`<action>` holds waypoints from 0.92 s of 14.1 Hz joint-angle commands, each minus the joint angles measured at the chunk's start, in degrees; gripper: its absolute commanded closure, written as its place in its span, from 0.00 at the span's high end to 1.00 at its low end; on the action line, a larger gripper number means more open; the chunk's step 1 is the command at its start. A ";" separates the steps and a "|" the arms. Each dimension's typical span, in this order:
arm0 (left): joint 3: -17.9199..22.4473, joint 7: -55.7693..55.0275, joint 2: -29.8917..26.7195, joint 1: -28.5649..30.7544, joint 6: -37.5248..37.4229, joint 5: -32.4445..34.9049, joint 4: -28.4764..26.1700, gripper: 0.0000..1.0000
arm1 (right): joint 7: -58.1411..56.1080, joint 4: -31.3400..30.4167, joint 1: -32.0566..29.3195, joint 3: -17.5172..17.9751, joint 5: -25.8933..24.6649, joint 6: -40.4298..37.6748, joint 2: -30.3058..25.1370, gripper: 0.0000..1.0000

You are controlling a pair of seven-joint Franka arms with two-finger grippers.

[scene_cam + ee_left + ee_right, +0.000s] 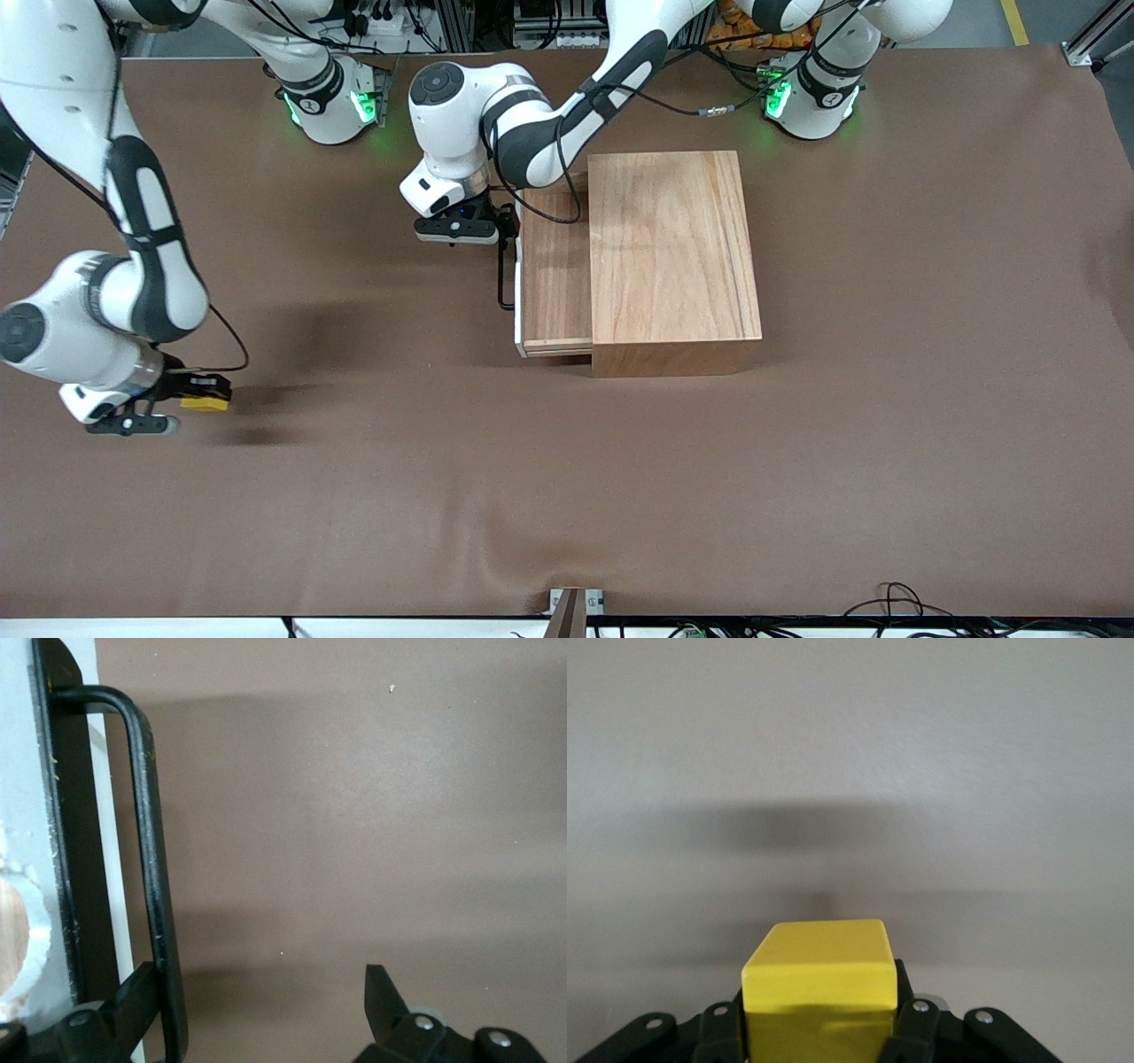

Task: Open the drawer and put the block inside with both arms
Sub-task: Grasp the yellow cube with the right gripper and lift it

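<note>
Right gripper (190, 396) clenches the bright yellow block (819, 979); left gripper (266, 1014) gapes beside the drawer (554, 283) handle.

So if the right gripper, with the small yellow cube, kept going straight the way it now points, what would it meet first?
Probably just the brown table cloth. The right gripper, shut on the small yellow cube, shows only bare cloth ahead in its wrist view, though depth there is hard to judge.
</note>
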 commanded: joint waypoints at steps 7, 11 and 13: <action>-0.55 1.87 0.98 -1.38 4.64 -1.40 3.24 1.00 | -7.60 15.83 -6.66 0.71 0.77 -38.14 -11.39 0.09; 0.50 1.87 -2.26 -1.21 4.20 -0.70 2.63 1.00 | 1.07 17.17 -2.47 1.07 1.12 -40.46 -12.88 0.09; 1.03 1.79 -4.46 -0.94 3.06 -0.52 2.54 1.00 | 7.58 17.08 0.79 1.15 1.12 -40.64 -14.11 0.09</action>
